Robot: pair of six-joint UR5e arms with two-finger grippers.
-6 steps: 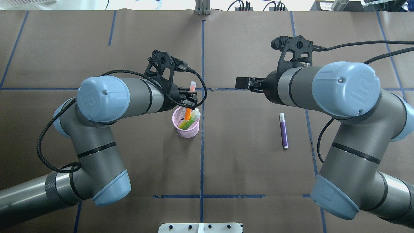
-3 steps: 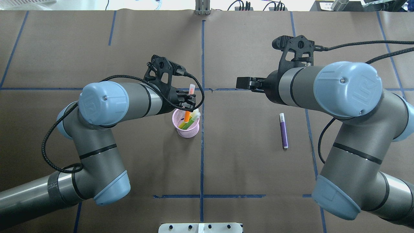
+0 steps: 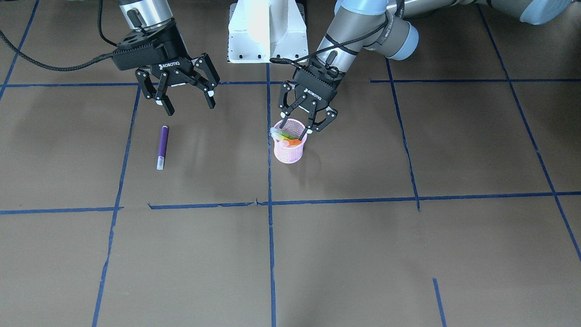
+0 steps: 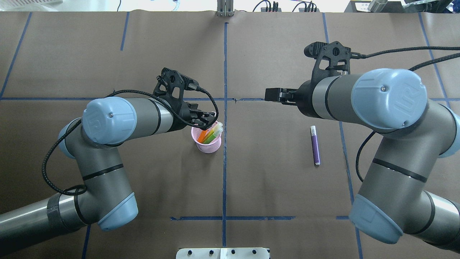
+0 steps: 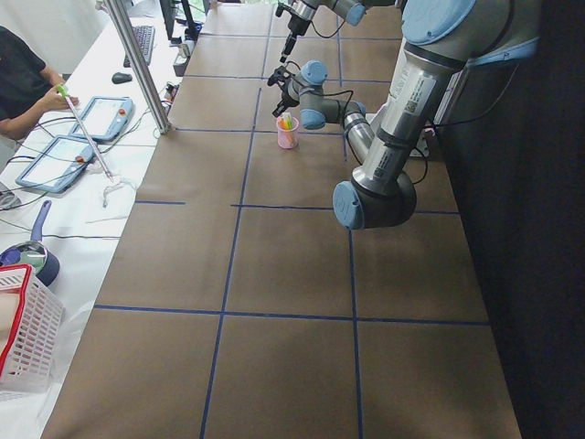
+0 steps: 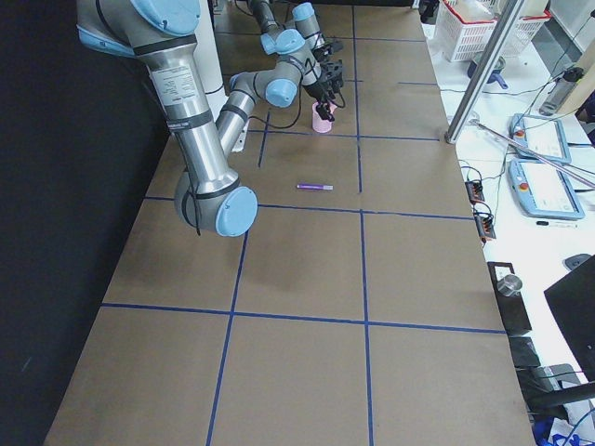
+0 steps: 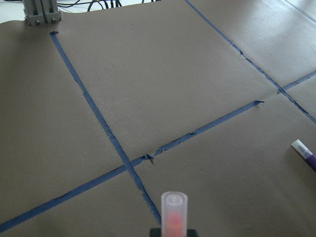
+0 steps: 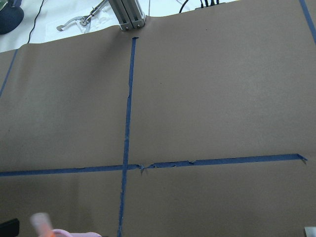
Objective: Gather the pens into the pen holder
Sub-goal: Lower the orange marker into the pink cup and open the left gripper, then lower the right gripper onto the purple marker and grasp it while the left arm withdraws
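The pink mesh pen holder (image 3: 287, 154) (image 4: 208, 145) stands near the table's middle. The orange pen (image 4: 203, 135) and the green pen (image 4: 212, 135) lean inside it, caps up. My left gripper (image 3: 299, 129) (image 4: 205, 120) hangs just above the holder's rim, open and empty. The orange pen's cap (image 7: 174, 215) shows at the bottom of the left wrist view. The purple pen (image 3: 162, 147) (image 4: 315, 145) lies flat on the table, on my right side. My right gripper (image 3: 189, 108) (image 4: 273, 95) is open and empty, raised above the table beyond the purple pen's cap end.
The brown table carries blue tape lines (image 4: 225, 172). The white robot base (image 3: 268, 32) is at my edge of the table. A metal post (image 4: 224, 9) stands at the far edge. Tablets (image 5: 55, 160) and a white basket (image 5: 23, 343) sit beside the table.
My left gripper has let go of the orange pen, which dropped from upright between the fingers into the holder. The gripper drew back toward my left. The right arm barely shifted.
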